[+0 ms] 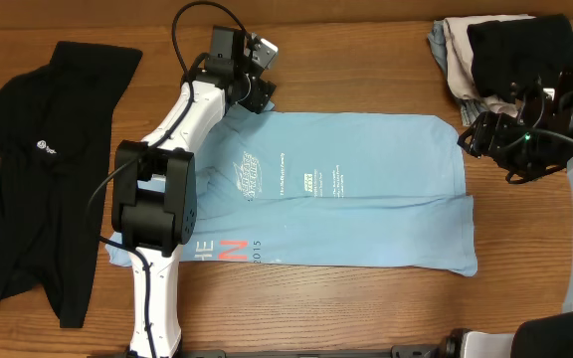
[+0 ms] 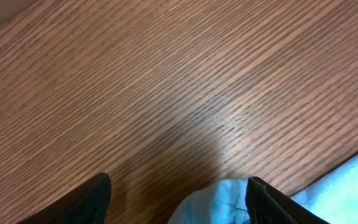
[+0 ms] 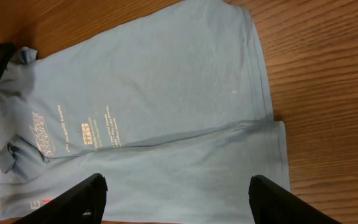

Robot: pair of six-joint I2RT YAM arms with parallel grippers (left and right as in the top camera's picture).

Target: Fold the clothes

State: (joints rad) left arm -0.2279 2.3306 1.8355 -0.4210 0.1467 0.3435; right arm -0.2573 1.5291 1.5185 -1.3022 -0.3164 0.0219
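T-shirt lies flat mid-table, print side up, with a lengthwise crease. The left gripper is at the shirt's far corner on the left arm's side, jaws apart; a bump of blue cloth sits between them, and we see no pinch. The right gripper hovers over the opposite end, jaws wide, holding nothing. A black garment lies at the left, and a clothes pile is in the far right corner.

T-shirt: along its near edge, partly hidden, a big white "E", a red-orange "N" and small digits ending "015". Mid-shirt emblem and small print block are too small to read. Black garment has a small round white logo, unreadable.
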